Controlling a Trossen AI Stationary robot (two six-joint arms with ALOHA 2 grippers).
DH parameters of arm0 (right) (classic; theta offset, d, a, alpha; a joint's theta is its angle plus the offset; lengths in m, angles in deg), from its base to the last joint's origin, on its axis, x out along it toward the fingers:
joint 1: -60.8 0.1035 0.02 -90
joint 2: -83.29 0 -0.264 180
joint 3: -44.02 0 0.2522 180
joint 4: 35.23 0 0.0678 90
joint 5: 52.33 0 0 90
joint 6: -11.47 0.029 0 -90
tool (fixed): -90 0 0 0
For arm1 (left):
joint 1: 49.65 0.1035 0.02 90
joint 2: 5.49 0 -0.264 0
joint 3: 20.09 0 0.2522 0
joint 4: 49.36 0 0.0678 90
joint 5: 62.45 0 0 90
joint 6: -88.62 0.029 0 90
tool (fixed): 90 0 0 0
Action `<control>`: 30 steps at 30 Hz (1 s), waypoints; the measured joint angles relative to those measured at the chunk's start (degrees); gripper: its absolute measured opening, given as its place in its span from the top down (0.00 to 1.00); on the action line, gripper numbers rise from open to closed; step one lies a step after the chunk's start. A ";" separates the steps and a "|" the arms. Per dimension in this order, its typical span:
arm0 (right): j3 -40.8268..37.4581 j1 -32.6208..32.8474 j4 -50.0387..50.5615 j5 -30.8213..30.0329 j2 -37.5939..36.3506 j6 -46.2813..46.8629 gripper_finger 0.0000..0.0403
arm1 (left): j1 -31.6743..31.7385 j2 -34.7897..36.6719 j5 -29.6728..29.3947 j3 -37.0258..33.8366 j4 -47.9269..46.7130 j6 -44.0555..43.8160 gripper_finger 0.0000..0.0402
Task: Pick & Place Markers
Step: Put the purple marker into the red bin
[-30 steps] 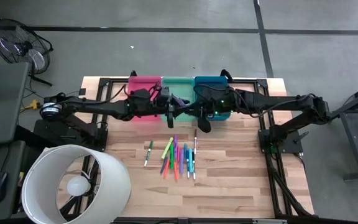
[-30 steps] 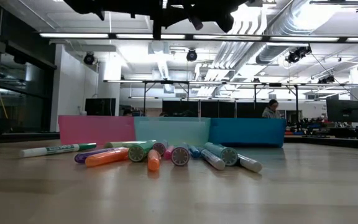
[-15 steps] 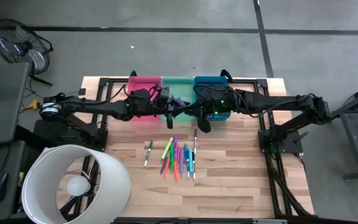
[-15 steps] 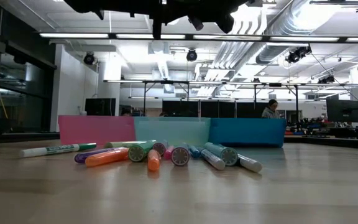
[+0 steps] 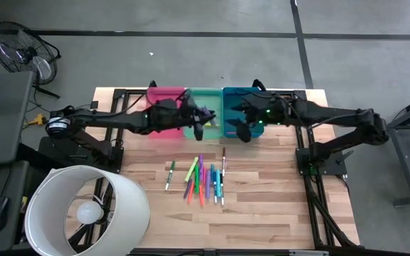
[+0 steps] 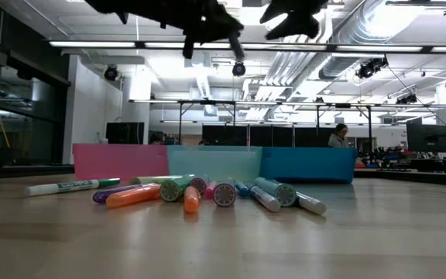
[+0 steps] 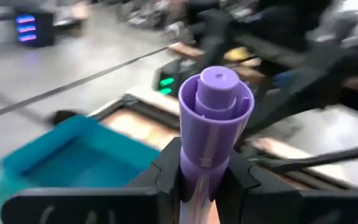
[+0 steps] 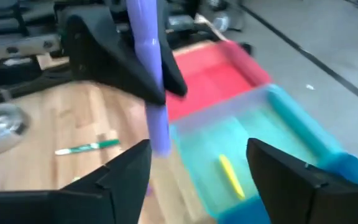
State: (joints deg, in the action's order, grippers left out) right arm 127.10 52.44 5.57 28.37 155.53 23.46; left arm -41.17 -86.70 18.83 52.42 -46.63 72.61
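My left gripper (image 5: 201, 119) hangs high over the green bin (image 5: 203, 98), shut on a purple marker (image 7: 215, 106), which also shows in the right wrist view (image 8: 149, 74). My right gripper (image 5: 243, 129) stands open over the blue bin (image 5: 237, 96), a short way to the marker's right, touching nothing. A pink bin (image 5: 164, 95) stands left of the green one. A yellow marker (image 8: 230, 174) lies in the green bin. Several markers (image 5: 205, 179) lie bunched on the table, and a green one (image 5: 170, 175) lies apart on their left. My left gripper pinches the purple marker between its two fingers (image 7: 166, 169), on the barrel (image 7: 205, 163) below its upper end. The fingers come about level from the table's left and lie across the marker. The marker stands nearly upright, lifted clear, its lower end (image 8: 160, 144) hanging free.
The three bins stand side by side along the table's far edge. A large white lampshade (image 5: 87, 210) overlaps the table's near left corner. The wooden top (image 5: 276, 206) right of the marker pile is bare. A person (image 6: 337, 136) shows far off in the room.
My right gripper has drawn back from my left gripper toward the table's right edge and a little up, and now stands apart from the purple marker. The marker has stayed with my left gripper, which has kept its place and tipped its fingers a little downward.
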 joint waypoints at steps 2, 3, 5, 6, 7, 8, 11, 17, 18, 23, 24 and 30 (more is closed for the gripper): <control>0.00 -0.29 2.74 -1.59 -1.58 0.00 0.34 | 0.31 0.00 -4.24 3.77 -7.47 0.95 0.87; 0.00 -0.30 4.00 -2.42 -2.25 0.04 0.34 | 0.21 -0.19 -6.61 5.60 -10.89 1.01 0.87; 0.00 -0.29 6.02 -3.77 -3.20 0.71 0.34 | 0.17 -1.47 -12.19 9.32 -16.09 0.67 0.87; 0.00 -0.29 7.11 -4.36 -3.47 1.18 0.34 | 0.17 -2.04 -14.59 10.91 -19.41 0.71 0.87; 0.00 -0.29 8.04 -4.74 -3.72 1.41 0.35 | 0.18 -2.38 -16.49 12.43 -23.57 0.75 0.87; 0.00 -0.29 8.86 -4.75 -4.04 1.56 0.35 | 0.22 -2.66 -17.74 14.01 -28.35 0.78 0.87; 0.00 -0.29 11.31 -4.73 -4.13 2.41 0.35 | 2.01 -3.47 -18.18 18.56 -40.68 2.29 0.87; 0.00 -0.29 14.40 -4.73 -4.10 2.55 0.35 | 7.17 -3.50 -17.66 21.09 -57.39 2.15 0.87; 0.00 -0.29 14.51 -4.73 -4.10 2.50 0.35 | 8.00 -3.52 -16.97 21.09 -59.22 2.12 0.87; -0.04 -0.29 14.58 -4.73 -4.10 1.53 0.35 | 11.12 -5.49 -15.14 21.15 -65.31 5.03 0.87; -0.04 -0.29 14.57 -4.71 -4.10 1.52 0.35 | 11.63 -6.32 -14.73 21.05 -66.84 5.80 0.87; -0.04 -0.29 14.58 -4.71 -4.10 1.50 0.34 | 13.34 -11.86 -14.03 20.95 -73.44 12.26 0.87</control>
State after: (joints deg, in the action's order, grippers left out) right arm 127.06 52.16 20.15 23.67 151.42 24.97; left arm -27.83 -98.56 4.80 73.37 -120.07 84.87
